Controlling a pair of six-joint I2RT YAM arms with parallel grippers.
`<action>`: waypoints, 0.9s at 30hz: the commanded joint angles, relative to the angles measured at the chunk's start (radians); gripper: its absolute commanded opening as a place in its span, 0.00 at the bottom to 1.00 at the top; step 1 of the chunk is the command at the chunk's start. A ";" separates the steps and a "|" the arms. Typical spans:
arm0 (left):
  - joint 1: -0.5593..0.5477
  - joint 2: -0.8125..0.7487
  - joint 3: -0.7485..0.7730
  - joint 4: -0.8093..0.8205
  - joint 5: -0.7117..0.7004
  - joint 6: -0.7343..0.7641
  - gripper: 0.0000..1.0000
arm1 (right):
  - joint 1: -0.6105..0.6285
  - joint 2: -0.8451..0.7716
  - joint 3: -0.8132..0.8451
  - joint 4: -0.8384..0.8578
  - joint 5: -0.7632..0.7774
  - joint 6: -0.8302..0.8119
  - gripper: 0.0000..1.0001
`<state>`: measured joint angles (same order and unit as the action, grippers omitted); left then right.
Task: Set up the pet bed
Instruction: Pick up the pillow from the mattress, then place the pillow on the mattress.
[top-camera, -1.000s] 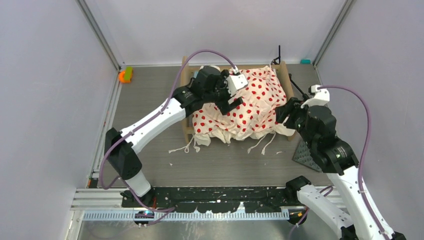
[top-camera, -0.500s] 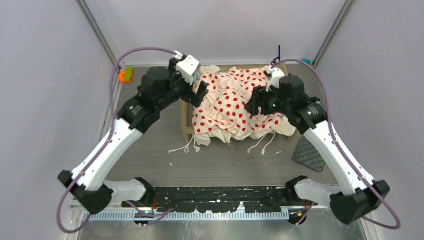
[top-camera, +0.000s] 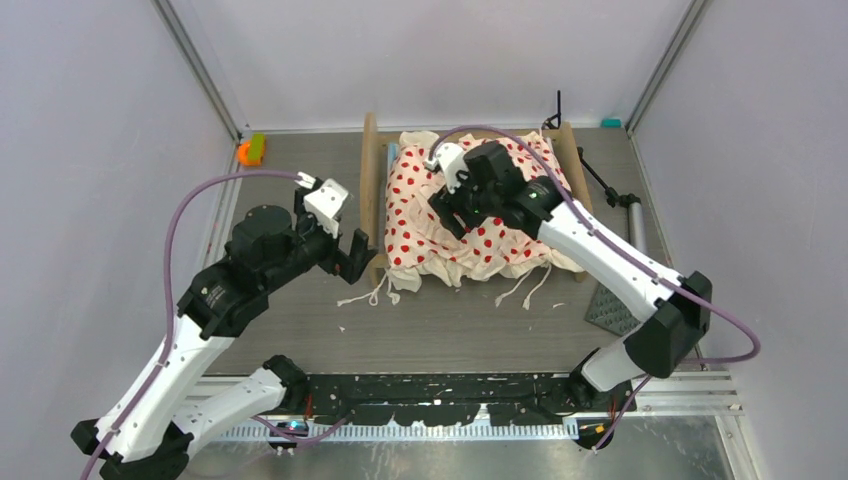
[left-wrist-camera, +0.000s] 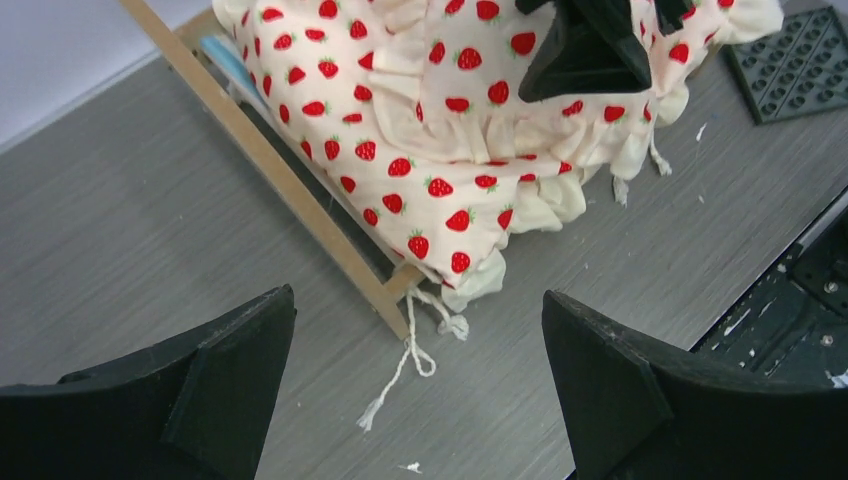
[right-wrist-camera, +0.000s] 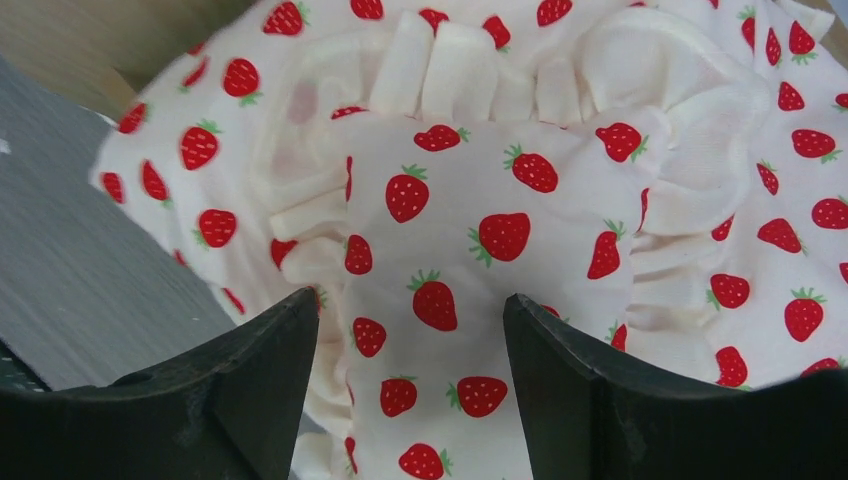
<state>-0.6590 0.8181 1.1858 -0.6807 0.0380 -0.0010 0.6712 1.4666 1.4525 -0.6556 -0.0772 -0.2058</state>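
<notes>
The pet bed (top-camera: 371, 180) is a light-wood frame at the back middle, covered by rumpled cream bedding (top-camera: 500, 235) printed with red strawberries. My right gripper (top-camera: 452, 212) hovers over the left half of the bedding. In the right wrist view it (right-wrist-camera: 410, 330) is open, and a ruffled fold of the bedding (right-wrist-camera: 480, 200) lies under the gap without being pinched. My left gripper (top-camera: 358, 258) is open beside the bed's near left corner. In the left wrist view it (left-wrist-camera: 415, 385) holds nothing and hangs over the grey table, near the bed's wooden rail (left-wrist-camera: 290, 190) and a loose white string (left-wrist-camera: 410, 360).
A dark studded mat (top-camera: 612, 305) lies at the right, also in the left wrist view as the mat (left-wrist-camera: 800, 60). A black tripod stand (top-camera: 600, 178) sits behind the bed's right end. An orange-green block (top-camera: 251, 150) is at back left. White ties (top-camera: 525, 285) trail off the bedding's front edge.
My left arm has pulled back off the bedding to the bed's near left corner, its jaws opening wider. My right arm has swung from the bed's right end to over the left half.
</notes>
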 joint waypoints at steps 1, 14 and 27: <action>-0.001 -0.038 -0.020 -0.049 0.008 -0.018 0.95 | 0.036 0.071 0.058 -0.078 0.238 -0.118 0.73; -0.002 -0.122 -0.040 -0.087 -0.030 -0.022 0.96 | 0.063 0.087 0.179 -0.080 0.340 0.015 0.06; -0.001 -0.224 -0.017 -0.128 -0.233 -0.153 0.96 | 0.062 0.226 0.506 0.029 0.283 0.727 0.00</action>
<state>-0.6590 0.6174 1.1454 -0.7849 -0.1066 -0.0887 0.7357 1.6127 1.9320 -0.7052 0.2340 0.2108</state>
